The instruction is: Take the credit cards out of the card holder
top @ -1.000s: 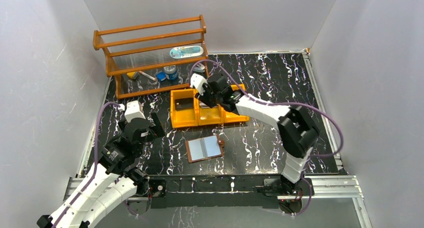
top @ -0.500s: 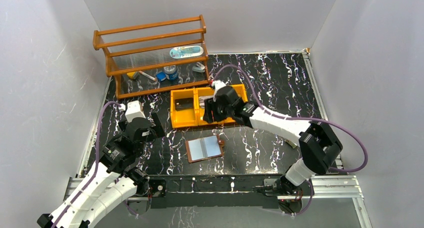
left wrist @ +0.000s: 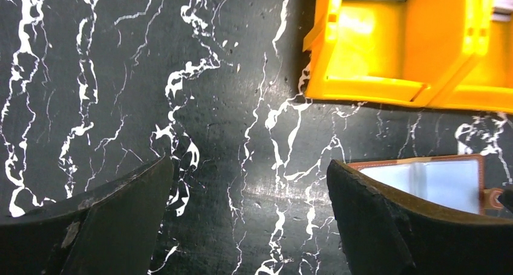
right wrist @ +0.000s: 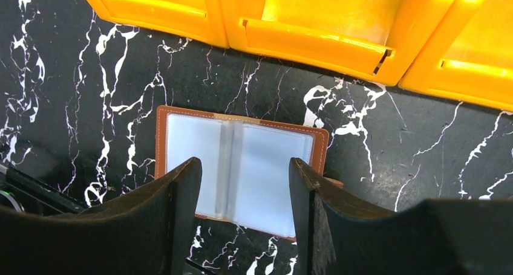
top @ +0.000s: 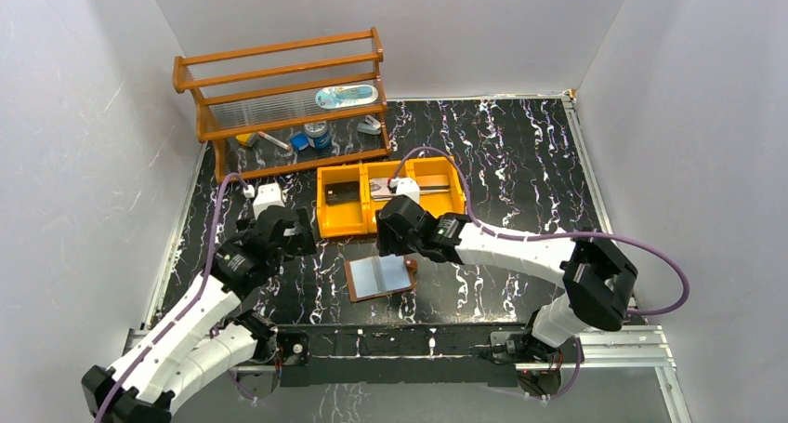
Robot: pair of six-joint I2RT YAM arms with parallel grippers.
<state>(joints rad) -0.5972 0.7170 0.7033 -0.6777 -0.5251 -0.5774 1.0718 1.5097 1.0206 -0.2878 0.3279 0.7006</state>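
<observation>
Small brown fold-over card holder (right wrist: 242, 166): matt leather is noted, with glossy pale grey-blue plastic sleeves. Orange three-compartment tray (right wrist: 302, 36): smooth, glossy plastic. Black white-veined table top (left wrist: 212, 106): faintly sheened. Orange-brown rack (top: 279, 47): varnished wood.

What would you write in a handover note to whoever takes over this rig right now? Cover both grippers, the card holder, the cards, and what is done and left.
Left gripper: open, empty, over the table to the left of the card holder.
Right gripper: open, empty, directly above the card holder.
Card holder: lying open flat in front of the orange tray, sleeves facing up.
Done: flat pieces in the tray look like cards already removed.
Left: I cannot tell if the sleeves still hold cards, so check and pull out any that remain.
</observation>
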